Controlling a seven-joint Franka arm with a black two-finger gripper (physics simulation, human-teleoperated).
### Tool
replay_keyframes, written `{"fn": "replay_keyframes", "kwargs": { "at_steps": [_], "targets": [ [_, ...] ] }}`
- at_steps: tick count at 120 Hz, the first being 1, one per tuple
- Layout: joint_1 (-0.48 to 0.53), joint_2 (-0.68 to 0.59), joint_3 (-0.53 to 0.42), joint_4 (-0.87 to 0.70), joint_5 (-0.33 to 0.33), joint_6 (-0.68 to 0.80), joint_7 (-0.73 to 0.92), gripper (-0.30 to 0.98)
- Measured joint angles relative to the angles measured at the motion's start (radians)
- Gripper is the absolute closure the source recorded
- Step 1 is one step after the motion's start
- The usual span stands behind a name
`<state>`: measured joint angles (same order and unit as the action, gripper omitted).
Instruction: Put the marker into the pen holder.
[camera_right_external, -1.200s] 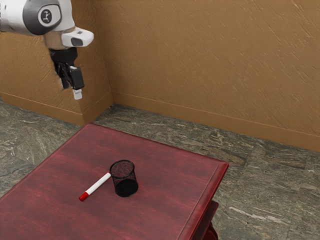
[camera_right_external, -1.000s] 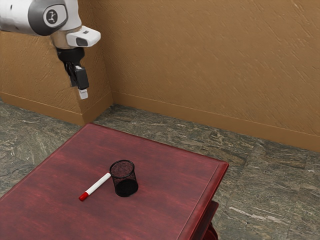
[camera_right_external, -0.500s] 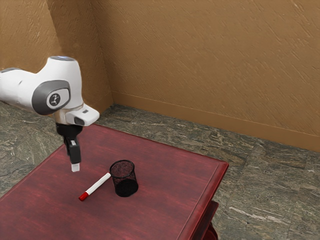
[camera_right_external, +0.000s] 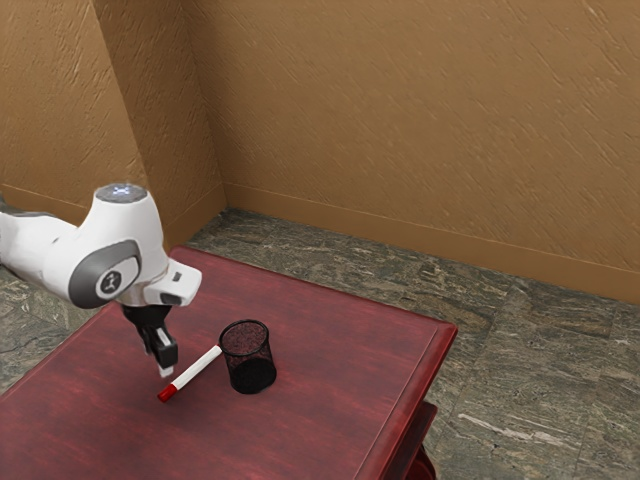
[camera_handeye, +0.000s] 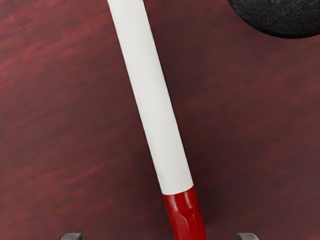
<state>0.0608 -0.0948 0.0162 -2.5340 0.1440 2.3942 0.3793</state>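
Note:
Just above the table, my gripper (camera_right_external: 165, 371) hangs by the red-capped end of the marker (camera_right_external: 196, 373), slightly toward the exterior view's left of it. The marker has a white body and lies on the tabletop, its white end close to the black mesh pen holder (camera_right_external: 248, 357), which stands upright. In the wrist view the tips of my gripper (camera_handeye: 160, 236) stand wide apart, open, with the red cap of the marker (camera_handeye: 155, 105) between them lengthwise. Part of the pen holder (camera_handeye: 282, 17) appears there beside the white body.
The dark red table (camera_right_external: 320, 320) has its far edge and corner toward the exterior view's right. A brown wall (camera_right_external: 430, 130) rises behind it, across a strip of stone floor (camera_right_external: 530, 400).
My arm has come down from high above the table's far left corner to close over the marker's red end. The marker and pen holder have stayed where they were.

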Motion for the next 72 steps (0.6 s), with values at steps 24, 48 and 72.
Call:
{"fn": "replay_keyframes", "kwargs": {
  "at_steps": [24, 48, 72],
  "targets": [
    [-0.001, 0.067, -0.001, 0.007, 0.0, 0.058, -0.082, 0.42],
    [-0.003, 0.129, -0.001, 0.029, -0.01, 0.087, -0.166, 0.45],
    [0.002, 0.158, -0.001, 0.031, -0.013, 0.099, -0.234, 0.47]
  ]
}}
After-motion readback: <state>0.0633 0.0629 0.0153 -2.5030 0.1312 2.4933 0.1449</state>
